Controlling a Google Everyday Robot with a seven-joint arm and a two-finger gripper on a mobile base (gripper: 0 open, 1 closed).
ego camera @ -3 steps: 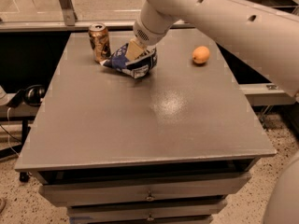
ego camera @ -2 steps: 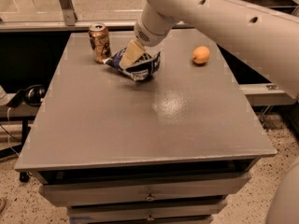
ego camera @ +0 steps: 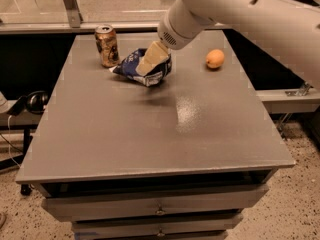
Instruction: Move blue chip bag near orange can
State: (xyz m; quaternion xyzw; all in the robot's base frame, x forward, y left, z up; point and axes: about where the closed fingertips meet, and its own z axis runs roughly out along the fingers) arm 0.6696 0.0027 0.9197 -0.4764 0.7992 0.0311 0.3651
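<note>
Reaching in from the upper right, the white arm [ego camera: 235, 9] brings its end effector [ego camera: 148, 65] down just to the right of the orange can [ego camera: 107, 45]. The end effector is open above the blue chip bag [ego camera: 127, 65]: one tan finger [ego camera: 153, 58] shows across the top of the crinkled bag. The bag rests tilted on the bench, its left tip pointing toward the can and close to it, though the two do not appear to touch. A soft shadow falls on the bench [ego camera: 150, 144] in front of the bag, farther from the can, and the bag sits on the surface.

The can stands upright near the back left corner of the grey bench, silver top up. A small round orange fruit [ego camera: 215, 59] sits well to the right of the can, beyond the bag and apart from it, at about the same depth. A pale glare patch [ego camera: 187, 111] marks the bench top to the right of and in front of the can. Drawer fronts [ego camera: 160, 211] show under the bench's front edge, far in front of the can. Off the bench, to the left of and in front of the can, lies a dark rounded object [ego camera: 35, 101].
</note>
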